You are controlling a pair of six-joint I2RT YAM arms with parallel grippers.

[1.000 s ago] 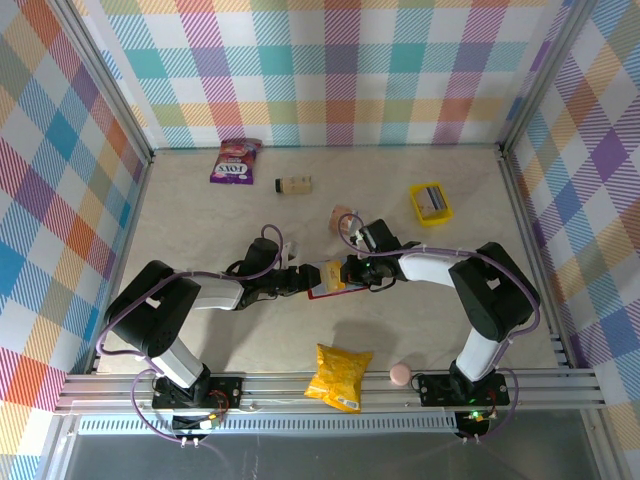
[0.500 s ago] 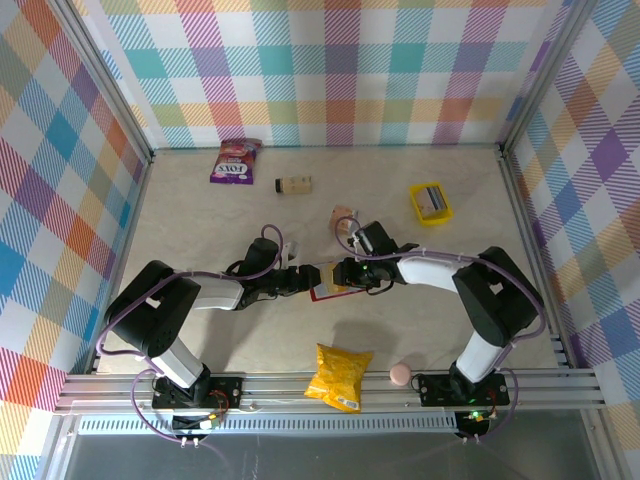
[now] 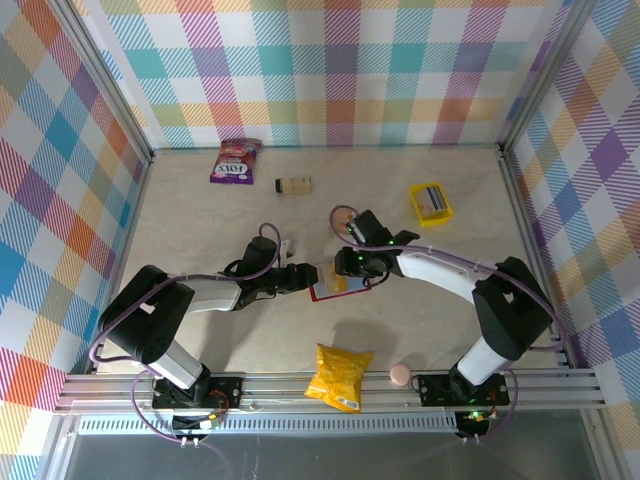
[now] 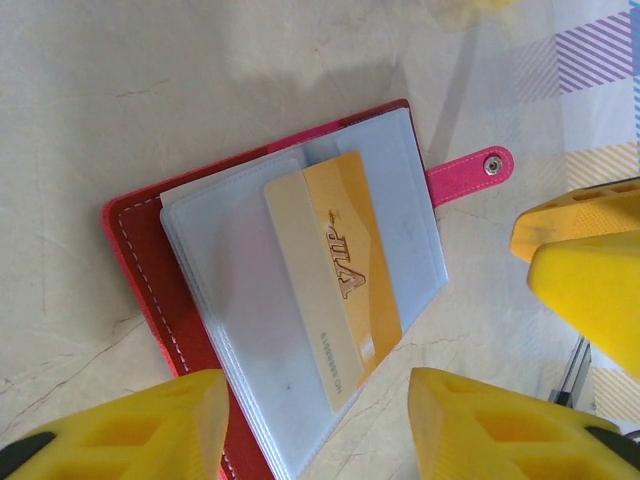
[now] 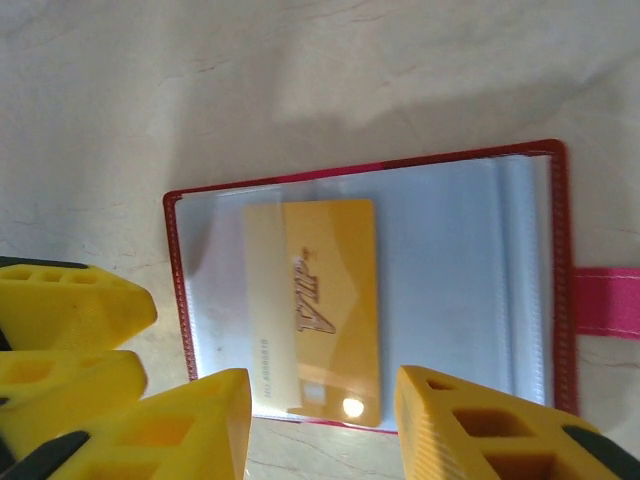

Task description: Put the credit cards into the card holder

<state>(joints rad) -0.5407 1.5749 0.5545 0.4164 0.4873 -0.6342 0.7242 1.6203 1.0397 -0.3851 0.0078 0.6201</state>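
I see the bench [image 3: 200, 330] with both arms reaching in to meet near its middle. My left claw [image 3: 300, 275] comes in from the left and my right claw [image 3: 345, 265] from the right, both low over the card holder [image 3: 335, 283]. A yellow snack bag [image 3: 340, 377] lies at the near edge, well apart from them.

The card holder [image 4: 140, 260] lies open and flat on the bench, clear sleeves facing up. In the left wrist view the left claw [image 4: 318, 390] has its fingers spread, clamped on nothing, with the holder's near edge between them. The right claw [image 5: 322, 390] is likewise spread and holds nothing.

A yellow credit card [image 5: 315, 305] rests on the sleeves; I cannot tell whether it is tucked under one. The pink snap tab [image 4: 470, 172] sticks out flat onto the bench.
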